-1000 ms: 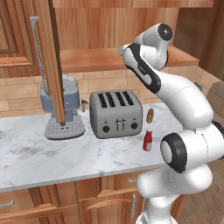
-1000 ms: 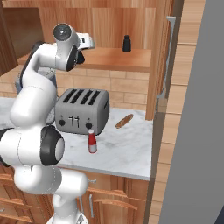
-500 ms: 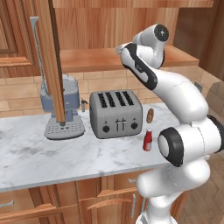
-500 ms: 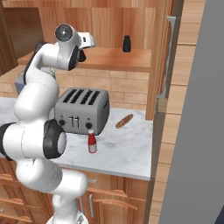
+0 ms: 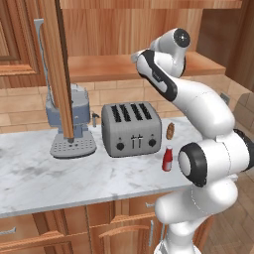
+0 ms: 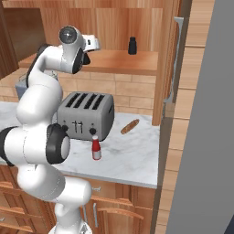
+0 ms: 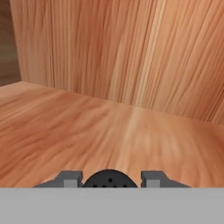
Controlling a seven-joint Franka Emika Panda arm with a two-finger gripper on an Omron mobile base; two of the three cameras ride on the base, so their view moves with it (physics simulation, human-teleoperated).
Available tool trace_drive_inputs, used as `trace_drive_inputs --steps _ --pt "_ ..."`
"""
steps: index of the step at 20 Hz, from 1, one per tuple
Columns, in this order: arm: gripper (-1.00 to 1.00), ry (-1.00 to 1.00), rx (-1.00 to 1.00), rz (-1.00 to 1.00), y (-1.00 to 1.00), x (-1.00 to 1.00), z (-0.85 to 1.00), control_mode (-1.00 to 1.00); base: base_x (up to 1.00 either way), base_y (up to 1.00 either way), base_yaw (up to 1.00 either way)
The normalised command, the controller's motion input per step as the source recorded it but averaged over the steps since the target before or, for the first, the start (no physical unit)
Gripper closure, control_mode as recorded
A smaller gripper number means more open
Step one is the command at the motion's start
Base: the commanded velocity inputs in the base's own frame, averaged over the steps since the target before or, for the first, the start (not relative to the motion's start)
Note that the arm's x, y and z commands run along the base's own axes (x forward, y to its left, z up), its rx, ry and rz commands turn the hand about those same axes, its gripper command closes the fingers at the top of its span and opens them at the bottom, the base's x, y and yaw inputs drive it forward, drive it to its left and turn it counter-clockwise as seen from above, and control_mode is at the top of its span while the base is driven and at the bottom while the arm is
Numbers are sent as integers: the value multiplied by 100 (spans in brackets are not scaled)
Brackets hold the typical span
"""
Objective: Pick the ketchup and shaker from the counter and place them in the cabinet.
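The black shaker [image 6: 131, 45] stands upright on the shelf of the wooden cabinet [image 6: 123, 61], and my arm reaches up to that shelf. In the hand view its dotted black top [image 7: 109, 179] sits right between my fingertips, so my gripper [image 7: 109, 177] is shut on it, facing the shelf board [image 7: 87, 127] and the back panel. The red ketchup [image 5: 167, 159] with its pale cap stands on the marble counter in front of the toaster's right end, also seen in the right base view as the ketchup [image 6: 95, 148]. My arm hides the shaker in the left base view.
A grey toaster [image 5: 131, 129] and a coffee machine [image 5: 72, 121] stand on the counter. A tan oval item [image 6: 130, 126] lies right of the toaster. The cabinet door [image 6: 167, 59] with a grey handle stands open on the right; the other open door's edge [image 5: 59, 69] shows in the left base view.
The arm's lower links have shifted slightly. The hand stays at the shelf, and the ketchup has not moved.
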Motion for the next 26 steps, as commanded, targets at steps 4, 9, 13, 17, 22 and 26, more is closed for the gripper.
trace_drive_inputs --steps 4,9,13,17,22,26 --pt "-100 0 0 0 0 7 -48 -100 0 0 0" --pt "-100 0 0 0 0 0 -37 -100 0 0 0" --pt "-100 0 0 0 0 0 -23 -100 0 0 0" --pt "-100 0 0 0 0 0 -12 -100 0 0 0" --pt "-100 0 0 0 0 0 -10 -100 0 0 0" --pt "-100 0 0 0 0 6 -16 -100 0 0 0"
